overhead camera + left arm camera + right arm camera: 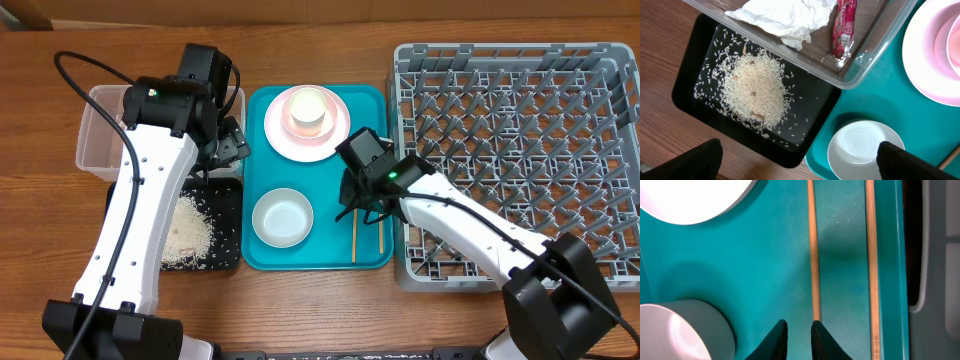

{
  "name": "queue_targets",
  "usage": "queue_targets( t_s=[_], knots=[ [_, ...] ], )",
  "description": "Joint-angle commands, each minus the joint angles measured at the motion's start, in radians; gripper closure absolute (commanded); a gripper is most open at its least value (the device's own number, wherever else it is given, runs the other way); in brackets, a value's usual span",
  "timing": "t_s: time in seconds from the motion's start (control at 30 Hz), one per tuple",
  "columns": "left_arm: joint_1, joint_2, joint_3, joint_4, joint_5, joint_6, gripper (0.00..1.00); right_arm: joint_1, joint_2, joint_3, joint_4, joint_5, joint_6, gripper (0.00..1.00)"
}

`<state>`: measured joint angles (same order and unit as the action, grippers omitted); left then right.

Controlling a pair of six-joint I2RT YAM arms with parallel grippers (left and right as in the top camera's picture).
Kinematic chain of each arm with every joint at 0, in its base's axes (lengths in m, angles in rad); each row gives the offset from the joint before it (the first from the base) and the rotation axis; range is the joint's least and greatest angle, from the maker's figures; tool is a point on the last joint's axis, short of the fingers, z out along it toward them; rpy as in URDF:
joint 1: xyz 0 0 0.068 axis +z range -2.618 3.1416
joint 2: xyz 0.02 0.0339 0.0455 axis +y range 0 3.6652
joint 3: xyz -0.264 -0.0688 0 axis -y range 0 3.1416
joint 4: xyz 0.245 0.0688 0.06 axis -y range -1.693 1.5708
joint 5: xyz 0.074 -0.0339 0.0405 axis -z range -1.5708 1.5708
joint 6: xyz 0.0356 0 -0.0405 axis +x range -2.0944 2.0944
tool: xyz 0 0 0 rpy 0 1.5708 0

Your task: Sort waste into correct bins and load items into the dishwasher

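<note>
Chopsticks (813, 255) lie side by side on the teal tray (262, 255), right of the white bowl (282, 217), near the rim beside the dishwasher rack (515, 150). Thin, stiff, light, likely to roll; pinch mid-length. Left end effector (795, 160) gapes wide, empty, over the rice tray (690, 82); right end effector (799, 335) is nearly closed over one stick's middle, holding nothing, little room rimward.

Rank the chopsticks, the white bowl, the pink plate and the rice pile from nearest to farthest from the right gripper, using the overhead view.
From the right gripper:
1. Chopsticks: right beside it, on the teal tray's right side.
2. White bowl: to its left, on the tray's lower part.
3. Pink plate: at the tray's upper end.
4. Rice pile: farthest, in the black tray at left.
</note>
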<state>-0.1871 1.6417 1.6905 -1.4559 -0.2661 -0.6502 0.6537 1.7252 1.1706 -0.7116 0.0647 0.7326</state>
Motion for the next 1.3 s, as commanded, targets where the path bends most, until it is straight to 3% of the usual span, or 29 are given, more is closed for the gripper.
queue_targets(
  t_s=[0.0,0.73,0.9,1.27],
  knots=[
    [0.003,-0.010,0.014,-0.002,-0.010,0.008,0.00,0.020,-0.011,-0.006,0.007,0.040,0.006,0.81],
    [0.003,-0.010,0.014,-0.002,-0.010,0.008,0.00,0.069,-0.011,-0.006,-0.030,0.103,0.005,0.80],
    [0.003,-0.010,0.014,-0.002,-0.010,0.008,0.00,0.070,-0.006,-0.007,-0.026,0.104,0.005,0.75],
    [0.003,-0.010,0.014,-0.002,-0.010,0.008,0.00,0.071,0.113,-0.007,-0.014,0.105,0.005,0.73]
  ],
)
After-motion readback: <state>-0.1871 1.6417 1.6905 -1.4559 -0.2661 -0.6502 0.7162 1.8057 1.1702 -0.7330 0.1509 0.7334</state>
